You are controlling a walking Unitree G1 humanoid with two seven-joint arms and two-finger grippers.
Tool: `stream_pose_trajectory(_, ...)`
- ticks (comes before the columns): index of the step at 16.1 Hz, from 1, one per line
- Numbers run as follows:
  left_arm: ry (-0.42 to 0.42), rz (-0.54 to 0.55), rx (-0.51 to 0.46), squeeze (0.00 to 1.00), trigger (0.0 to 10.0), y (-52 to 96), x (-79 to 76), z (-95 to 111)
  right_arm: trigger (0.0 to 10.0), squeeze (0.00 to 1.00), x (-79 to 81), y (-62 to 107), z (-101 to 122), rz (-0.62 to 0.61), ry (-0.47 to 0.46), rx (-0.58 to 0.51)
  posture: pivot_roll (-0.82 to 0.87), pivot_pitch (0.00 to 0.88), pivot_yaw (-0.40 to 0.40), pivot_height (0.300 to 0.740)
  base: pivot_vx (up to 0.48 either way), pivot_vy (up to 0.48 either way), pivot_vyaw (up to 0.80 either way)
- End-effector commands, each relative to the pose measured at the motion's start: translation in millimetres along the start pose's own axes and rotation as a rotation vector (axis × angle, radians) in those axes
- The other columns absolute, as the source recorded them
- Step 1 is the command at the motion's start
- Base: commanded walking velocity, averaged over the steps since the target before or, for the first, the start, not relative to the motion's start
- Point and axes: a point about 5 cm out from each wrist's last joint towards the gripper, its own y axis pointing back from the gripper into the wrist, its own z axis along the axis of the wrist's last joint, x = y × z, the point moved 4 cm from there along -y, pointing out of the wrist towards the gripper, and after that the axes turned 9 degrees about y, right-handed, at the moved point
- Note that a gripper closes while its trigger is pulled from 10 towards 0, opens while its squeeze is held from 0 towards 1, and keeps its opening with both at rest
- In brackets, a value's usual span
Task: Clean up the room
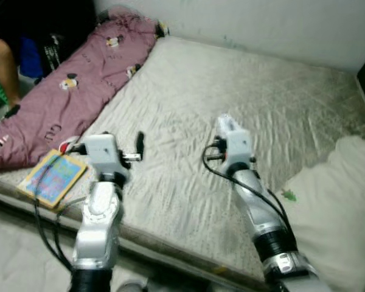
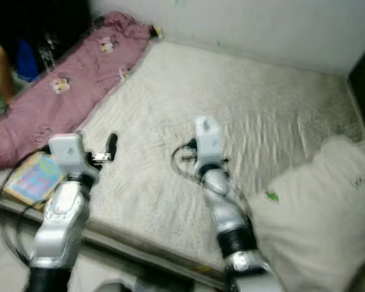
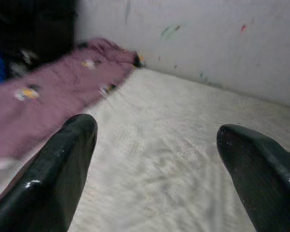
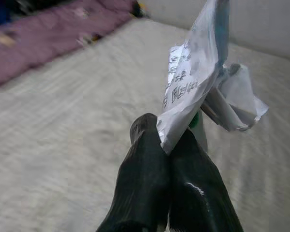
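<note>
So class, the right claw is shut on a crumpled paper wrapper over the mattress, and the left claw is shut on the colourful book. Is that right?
Not quite. The left claw is open and holds nothing, as the left wrist view shows; the colourful book lies at the mattress edge. The right claw is indeed shut on the crumpled paper wrapper.

Two silver metallic arms w/ ribbed, rounded segments. Left arm (image 1: 100,213): white boxy wrist housing up top, black cables looping down its side, dark band at the base. Right arm (image 1: 258,213): same silver finish, white wrist block, thin black cable curling off it, black ribbed collar lower down w/ a silver clamp ring below. Left gripper (image 3: 157,159): glossy black fingers (image 3: 53,179), rounded tips, smooth w/ light glints. Right gripper (image 4: 166,140): same glossy black, tapered fingers.
</note>
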Motion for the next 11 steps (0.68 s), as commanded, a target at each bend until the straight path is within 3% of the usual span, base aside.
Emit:
stream_pose_trajectory(1, -0.014, 0.038, 0.007, 0.0, 10.0, 2.9, 13.0, -0.2, 10.0, 0.0, 9.9, -2.1, 9.1, 0.022, -0.021, -0.027, 0.05, 0.042, -0.034, 0.74, 0.0, 0.0, 0.0)
stream_pose_trajectory(3, -0.007, 0.039, 0.001, 0.0, 10.0, 2.6, 13.5, 1.2, 10.0, 0.0, 9.7, -2.3, 8.5, 0.022, -0.021, -0.023, 0.05, 0.044, -0.036, 0.74, 0.0, 0.0, 0.0)
stream_pose_trajectory(6, -0.001, 0.031, 0.002, 0.0, 10.0, 2.6, 12.4, 0.7, 10.0, 0.0, 9.4, -2.5, 7.5, 0.019, -0.023, -0.016, 0.05, 0.044, -0.036, 0.74, 0.0, 0.422, 0.0)
stream_pose_trajectory(11, 0.001, 0.034, 0.004, 0.0, 10.0, 0.8, 12.9, 0.5, 10.0, 0.0, 9.4, -3.9, 7.3, 0.021, -0.022, -0.011, 0.05, 0.042, -0.036, 0.74, 0.0, 0.476, -0.72)
